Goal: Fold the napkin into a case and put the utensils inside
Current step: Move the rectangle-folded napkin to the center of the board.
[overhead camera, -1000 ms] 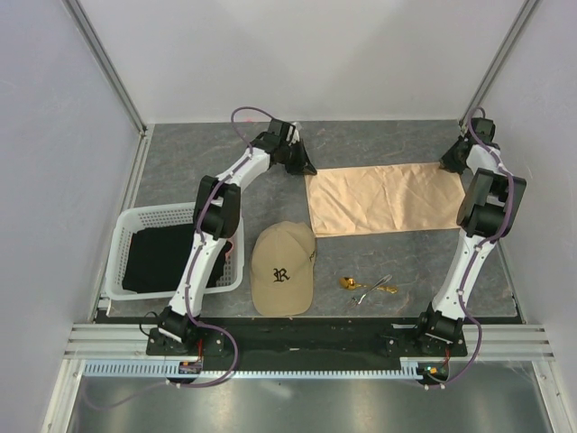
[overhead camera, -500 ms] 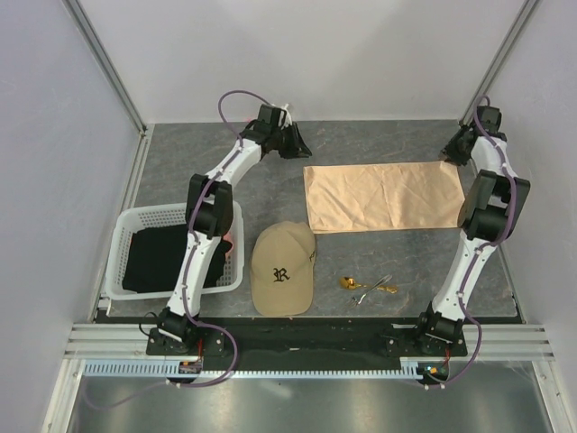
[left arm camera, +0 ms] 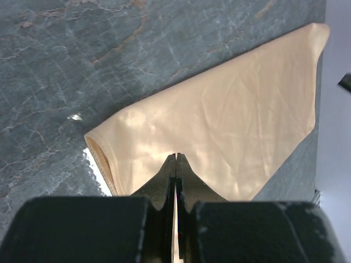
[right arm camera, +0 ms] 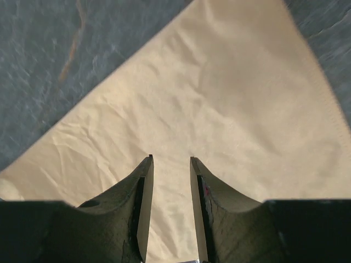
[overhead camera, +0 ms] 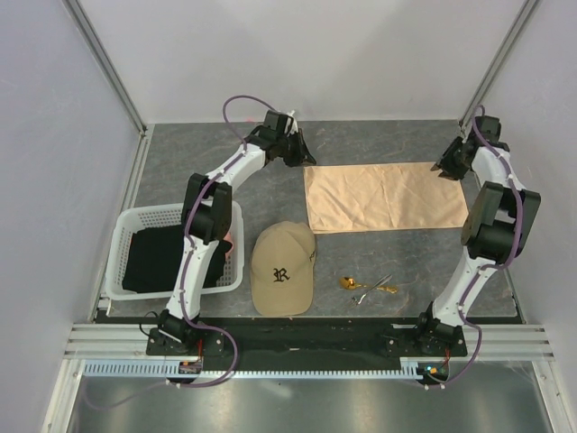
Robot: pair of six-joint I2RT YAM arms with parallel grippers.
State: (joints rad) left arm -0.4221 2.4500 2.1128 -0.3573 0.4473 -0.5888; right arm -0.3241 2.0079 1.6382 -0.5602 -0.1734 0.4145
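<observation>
The peach-orange napkin (overhead camera: pixel 383 197) lies flat as a folded rectangle at the back right of the table. My left gripper (overhead camera: pixel 301 161) hovers at its far left corner, jaws shut with nothing seen between them; the left wrist view shows the fingertips (left arm camera: pixel 175 156) over the cloth (left arm camera: pixel 230 126). My right gripper (overhead camera: pixel 448 171) is open over the napkin's far right corner; the right wrist view shows it (right arm camera: pixel 170 159) above the cloth (right arm camera: pixel 219 98), empty. The utensils (overhead camera: pixel 368 287), a gold spoon (overhead camera: pixel 347 283) and silvery pieces (overhead camera: pixel 379 286), lie near the front, apart from both grippers.
A tan baseball cap (overhead camera: pixel 283 269) sits at front centre, left of the utensils. A white basket (overhead camera: pixel 122 236) holding a black cloth (overhead camera: pixel 158 257) stands at the left. Walls close in the table's back and sides.
Both grippers rose a little over the napkin's far corners. The napkin stays flat on the table.
</observation>
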